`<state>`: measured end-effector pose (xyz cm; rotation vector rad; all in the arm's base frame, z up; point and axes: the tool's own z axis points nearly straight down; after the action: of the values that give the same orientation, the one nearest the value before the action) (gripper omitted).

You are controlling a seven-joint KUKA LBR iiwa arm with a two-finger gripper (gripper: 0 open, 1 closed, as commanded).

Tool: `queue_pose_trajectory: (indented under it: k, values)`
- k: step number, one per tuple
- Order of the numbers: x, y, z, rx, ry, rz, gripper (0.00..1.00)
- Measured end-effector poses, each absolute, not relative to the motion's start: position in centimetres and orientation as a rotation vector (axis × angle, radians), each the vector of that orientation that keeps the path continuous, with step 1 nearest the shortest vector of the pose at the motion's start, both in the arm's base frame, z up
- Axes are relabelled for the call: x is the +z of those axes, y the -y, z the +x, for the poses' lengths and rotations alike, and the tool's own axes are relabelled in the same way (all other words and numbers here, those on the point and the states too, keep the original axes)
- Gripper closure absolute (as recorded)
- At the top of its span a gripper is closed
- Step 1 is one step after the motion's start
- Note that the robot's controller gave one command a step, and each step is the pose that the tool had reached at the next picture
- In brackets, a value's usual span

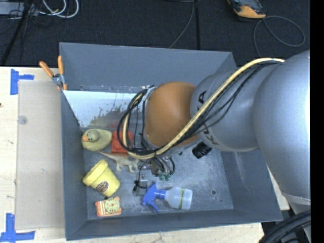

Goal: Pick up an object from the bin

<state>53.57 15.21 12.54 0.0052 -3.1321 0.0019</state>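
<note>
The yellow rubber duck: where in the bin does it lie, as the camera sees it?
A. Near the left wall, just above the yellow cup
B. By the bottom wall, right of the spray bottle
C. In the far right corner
A: the yellow rubber duck sits near the left wall of the bin, with the yellow cup just below it in the picture. The spray bottle lies apart, by the bottom wall.
</note>
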Motion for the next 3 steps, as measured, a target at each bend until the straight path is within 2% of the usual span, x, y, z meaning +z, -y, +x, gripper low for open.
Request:
queue_pose_trajectory:
  k: [1,2,3]
  values:
    - [13.0,-15.2,53.7,0.000,3.139,0.000,0.00]
    - [13.9,-10.5,51.5,-0.001,3.134,0.052,0.00]
    - [12.7,-8.8,49.3,0.006,3.122,0.291,0.00]
